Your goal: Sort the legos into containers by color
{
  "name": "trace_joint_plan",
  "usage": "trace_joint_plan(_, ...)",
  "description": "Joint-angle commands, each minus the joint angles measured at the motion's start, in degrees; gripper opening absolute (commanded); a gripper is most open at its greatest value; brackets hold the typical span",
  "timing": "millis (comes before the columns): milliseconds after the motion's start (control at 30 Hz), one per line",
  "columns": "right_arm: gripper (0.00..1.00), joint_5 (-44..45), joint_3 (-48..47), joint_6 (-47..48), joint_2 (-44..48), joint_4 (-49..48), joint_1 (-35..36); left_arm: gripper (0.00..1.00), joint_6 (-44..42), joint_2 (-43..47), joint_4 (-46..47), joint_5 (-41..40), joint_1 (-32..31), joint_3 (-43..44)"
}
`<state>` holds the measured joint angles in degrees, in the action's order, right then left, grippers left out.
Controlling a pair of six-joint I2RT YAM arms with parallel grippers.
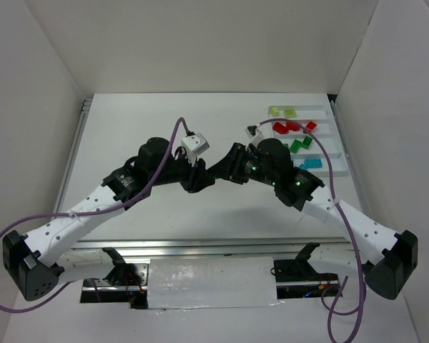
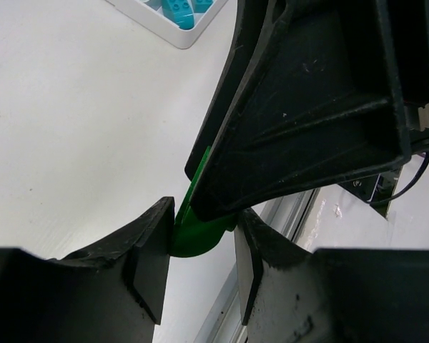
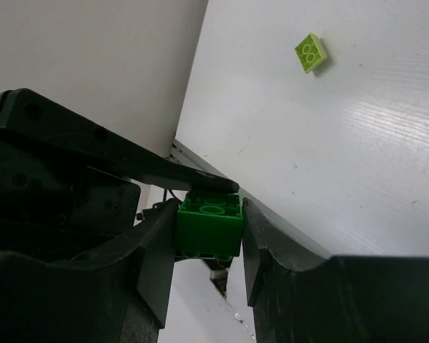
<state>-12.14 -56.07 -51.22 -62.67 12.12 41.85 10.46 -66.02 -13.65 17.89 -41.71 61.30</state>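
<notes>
Green lego [image 3: 209,223] sits pinched twice over: left fingers [image 2: 151,257] clamped on its rounded end, right fingers [image 3: 157,264] closed on its sides, mid-frame over the bench [image 1: 164,114] (tray [image 1: 337,143] upper right). If either arm pulls before the other lets go, it may twist free and drop.

white-black arms [image 1: 79,221], seemingly purple cables [image 1: 174,136]

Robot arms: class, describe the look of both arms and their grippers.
Each arm has a white perforated link, left arm and right arm, with black joints and a black base block. A purple cable loops along each. Small green lights glow on the right arm. Both the left gripper and right gripper have black, blocky fingers with flat pads.
</notes>
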Motion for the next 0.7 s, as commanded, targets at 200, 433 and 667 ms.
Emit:
trace_joint_plan(200, 0.00, -0.61, 0.26, 2.09, 0.71, -2.89, 0.61, 1.00, 2.01, 0.97, 1.70, -6.80, -0.30, 2.86)
trace_joint_plan(433, 0.00, 0.46, 2.81, 3.67, -1.13, -2.45, -10.62, 0.99, 8.34, 0.72, -9.01, -24.28, -0.21, 7.60)
trace_joint_plan(667, 0.00, 13.35, -2.53, 7.45, -12.19, 3.08, -32.31, 1.00, 18.28, 2.99, -25.18, -43.63, -0.12, 10.34)
